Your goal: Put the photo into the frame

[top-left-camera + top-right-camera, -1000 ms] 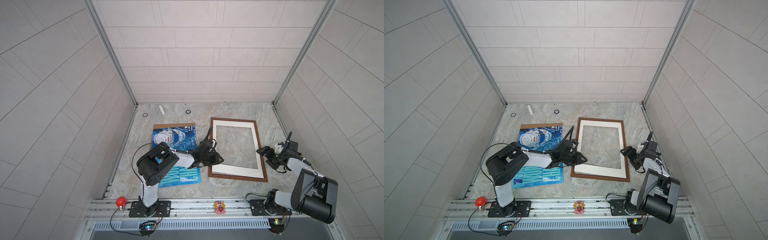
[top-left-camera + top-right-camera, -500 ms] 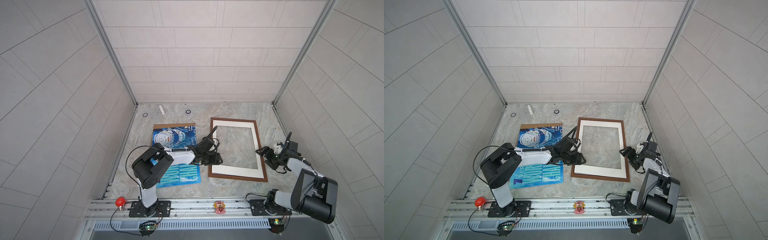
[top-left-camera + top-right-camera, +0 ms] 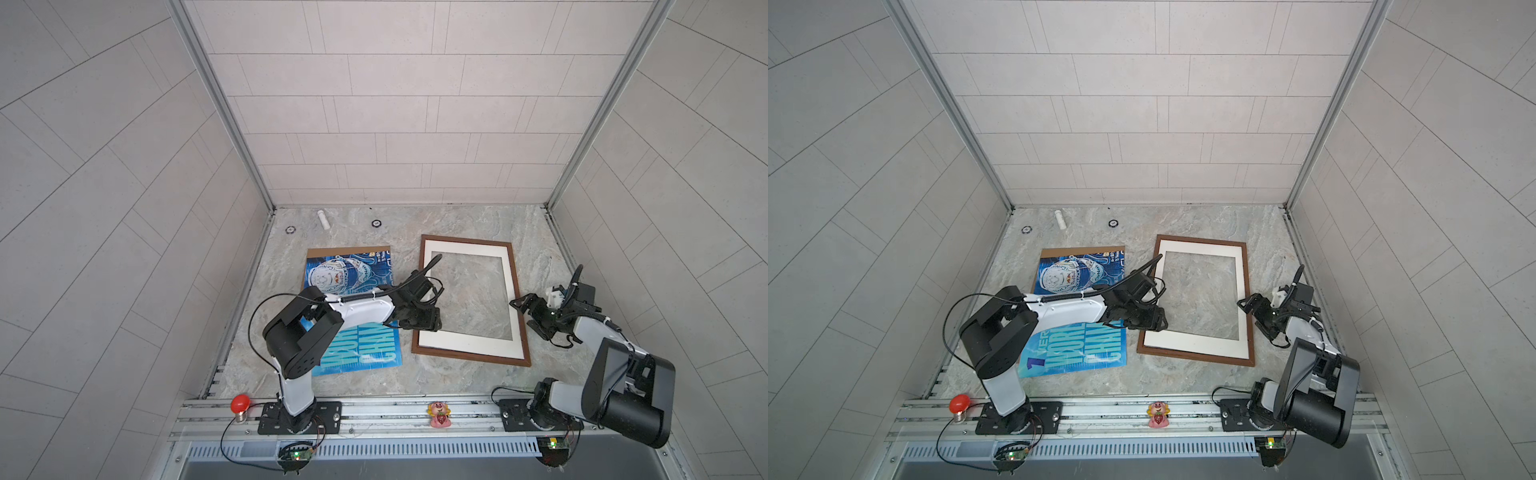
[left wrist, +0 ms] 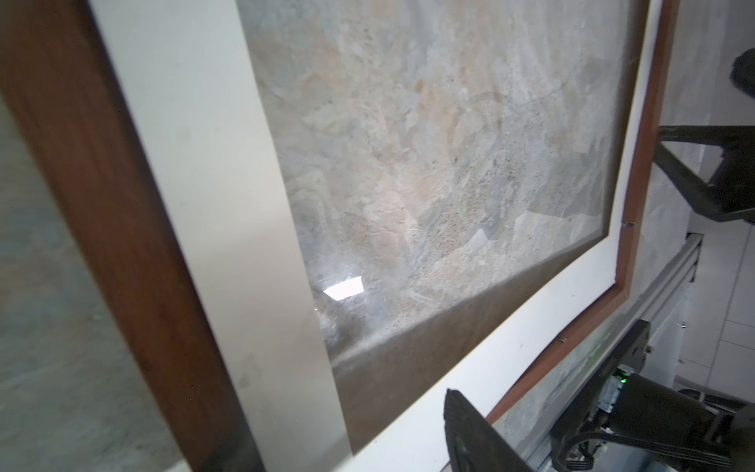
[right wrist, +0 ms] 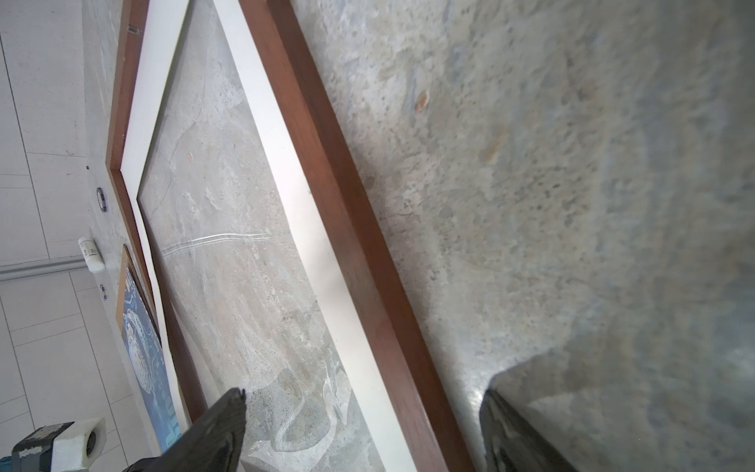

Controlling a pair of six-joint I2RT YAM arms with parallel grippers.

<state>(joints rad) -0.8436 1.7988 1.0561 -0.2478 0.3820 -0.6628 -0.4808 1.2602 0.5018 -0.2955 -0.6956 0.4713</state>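
Note:
The photo (image 3: 347, 274) (image 3: 1077, 272), a blue print with a white helmet and teal lettering, lies flat on the left, partly under my left arm. The frame (image 3: 469, 345) (image 3: 1196, 340) of dark-brown wood with a cream mat lies flat beside it on the right. My left gripper (image 3: 424, 324) (image 3: 1150, 322) (image 4: 351, 445) hovers open over the frame's (image 4: 102, 204) left rail near its front corner. My right gripper (image 3: 524, 313) (image 3: 1250, 314) (image 5: 367, 425) stands open astride the frame's (image 5: 327, 163) right rail, apart from it. The right wrist view shows the photo (image 5: 147, 367) beyond the frame.
A brown backing board (image 3: 349, 251) (image 3: 1084, 250) lies under the photo. At the back lie a small white tube (image 3: 323, 219) and two black rings (image 3: 289, 229) (image 3: 376, 223). A red bulb (image 3: 240, 403) and a pink figure (image 3: 439, 413) sit on the front rail.
My left gripper is still at the frame's left edge, and the left arm's elbow has swung left, uncovering more of the photo's lettering. The frame's front end has shifted slightly left; the right arm has hardly moved.

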